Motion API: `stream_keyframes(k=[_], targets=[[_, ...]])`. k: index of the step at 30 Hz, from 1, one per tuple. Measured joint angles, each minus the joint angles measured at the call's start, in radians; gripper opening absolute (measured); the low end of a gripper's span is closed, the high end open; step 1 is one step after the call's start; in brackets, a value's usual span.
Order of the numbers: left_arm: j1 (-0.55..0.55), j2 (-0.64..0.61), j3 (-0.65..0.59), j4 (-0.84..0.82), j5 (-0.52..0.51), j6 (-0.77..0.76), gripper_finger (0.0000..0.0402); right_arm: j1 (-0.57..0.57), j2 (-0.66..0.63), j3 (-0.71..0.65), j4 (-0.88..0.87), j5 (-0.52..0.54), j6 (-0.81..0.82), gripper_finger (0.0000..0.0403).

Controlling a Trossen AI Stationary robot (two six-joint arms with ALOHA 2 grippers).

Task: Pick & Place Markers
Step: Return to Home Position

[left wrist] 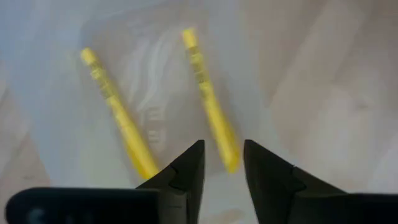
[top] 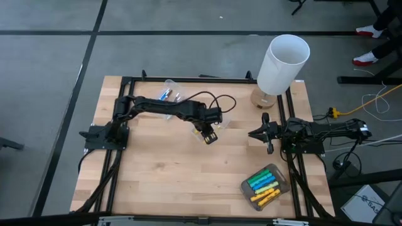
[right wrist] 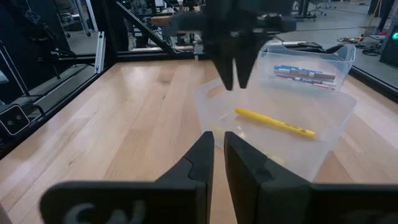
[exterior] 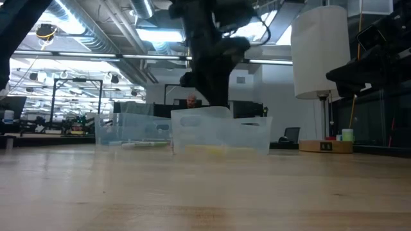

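Well, past the remaining markers (top: 264, 182) trayed at the bench's (top: 163, 176) front right, the released left hand (left wrist: 224, 144) hangs just over the clear tub (exterior: 250, 135) holding two yellow markers (left wrist: 208, 106), so backing off sideways before rising could catch its rim and tip it; the empty, near-clenched right hand (right wrist: 217, 135) waits near by, and bare bench lies to the front left.

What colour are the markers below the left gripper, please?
Both markers are yellow; the left wrist view shows it best.
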Motion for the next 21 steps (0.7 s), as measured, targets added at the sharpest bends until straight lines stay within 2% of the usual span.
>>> stream_keyframes(k=[7,17,21], targets=[[-0.038,-0.059,0.0,-0.005,-0.005,0.071,0.0099,0.0,0.0,0.0,0.0,0.0,0.0,0.004],[-0.086,-0.135,-0.006,0.005,-0.031,0.124,0.0016,0.0,0.0,0.0,0.0,0.0,0.0,0.004],[-0.101,-0.185,-0.078,0.09,-0.062,0.133,0.0004,0.0,0.0,0.0,0.0,0.0,0.0,0.004]])
